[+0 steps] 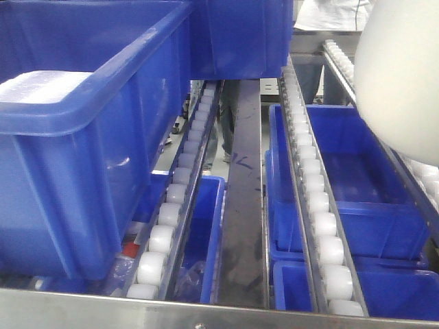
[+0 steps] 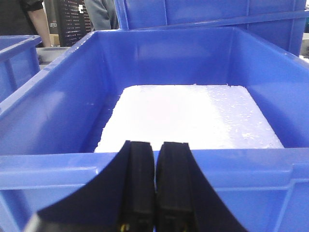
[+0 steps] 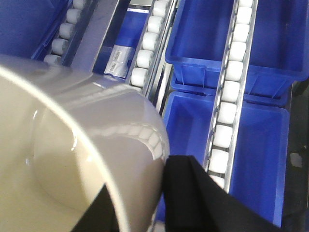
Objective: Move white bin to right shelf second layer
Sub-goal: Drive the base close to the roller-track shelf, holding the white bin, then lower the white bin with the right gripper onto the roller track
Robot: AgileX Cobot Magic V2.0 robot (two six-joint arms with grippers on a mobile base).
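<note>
Currently, item 1: white bin, glossy cream plastic, smooth tapered walls, no handles. I see it held up over the roller rails, at the right edge of the front view, apparently not resting on them yet.

Item 2: right gripper, fingers pinching the bin's rim wall, one inside, one outside.

Item 3: left gripper, jaws pressed together, nothing between them, parked just before a blue crate w/ a white slab inside.

Handling, my read: bin prob. light and fairly stiff, but slick; a one-sided rim pinch lets it swing or slip. Best hold is the rim, deep, near a corner. Rollers slope, so it may coast once set down.

Item 4: more blue crates below the rails.
</note>
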